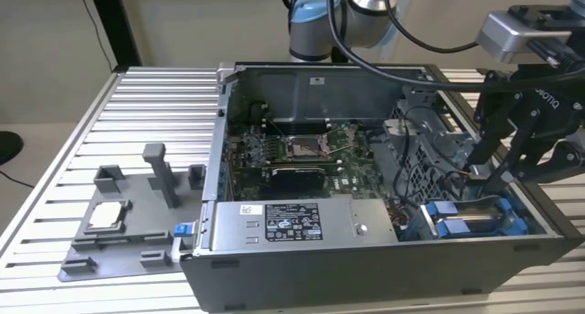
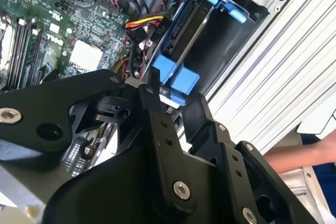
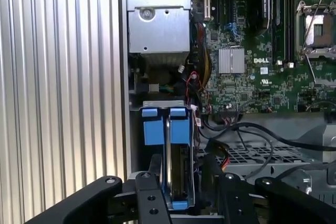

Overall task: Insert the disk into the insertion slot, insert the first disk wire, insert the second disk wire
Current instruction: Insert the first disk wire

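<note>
The disk [image 3: 178, 174] sits edge-up in a blue carrier inside the insertion slot [image 1: 512, 214], at the case's corner on the exterior view's right. Its two blue tabs [image 3: 163, 125] face up in both wrist views. My gripper [image 1: 489, 184] hangs just above the slot, open, with one black finger [image 3: 155, 167] on each side of the disk and a small gap at the other finger [image 3: 210, 166]. A red, yellow and black wire bundle [image 2: 142, 24] with its connector [image 3: 219, 159] lies loose beside the slot.
The open computer case [image 1: 366, 273] stands on a ribbed metal table [image 1: 137, 115]. Inside are the motherboard with its silver processor socket [image 1: 302, 146] and the power supply [image 1: 283, 221]. A grey fixture tray [image 1: 119, 225] lies at the exterior view's left. A person's arm [image 2: 294, 157] is near the table edge.
</note>
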